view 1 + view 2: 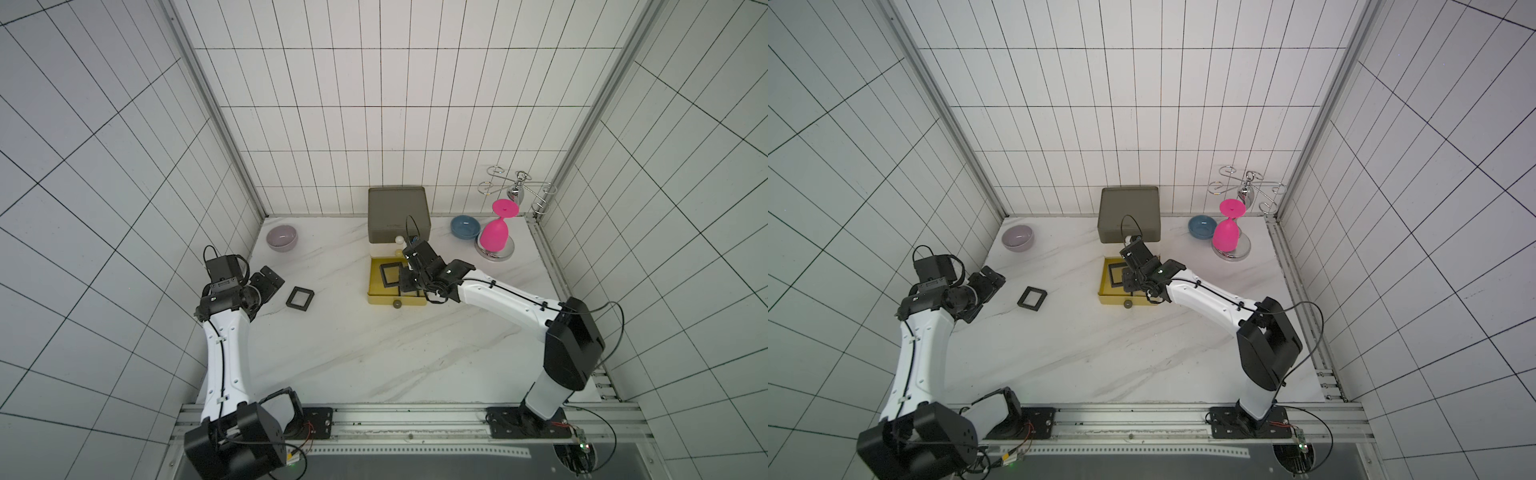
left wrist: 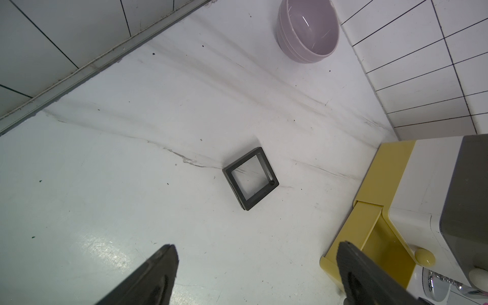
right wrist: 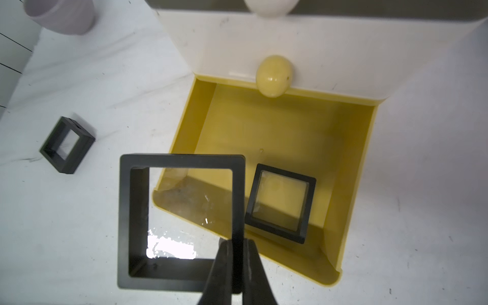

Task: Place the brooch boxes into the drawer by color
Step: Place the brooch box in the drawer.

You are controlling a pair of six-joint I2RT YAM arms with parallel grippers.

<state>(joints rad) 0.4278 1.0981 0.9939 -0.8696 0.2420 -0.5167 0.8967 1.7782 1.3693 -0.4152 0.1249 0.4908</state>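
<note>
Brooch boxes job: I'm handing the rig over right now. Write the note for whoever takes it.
Right gripper: shut on the held black box, gripping its frame edge over the open yellow drawer.
Left gripper: open, empty, facing the loose black box on the table.
Done: the stowed black box lies flat in the yellow drawer.
Left: release the held box into that drawer, then probably fetch the loose one. No white or beige boxes are in view.
</note>
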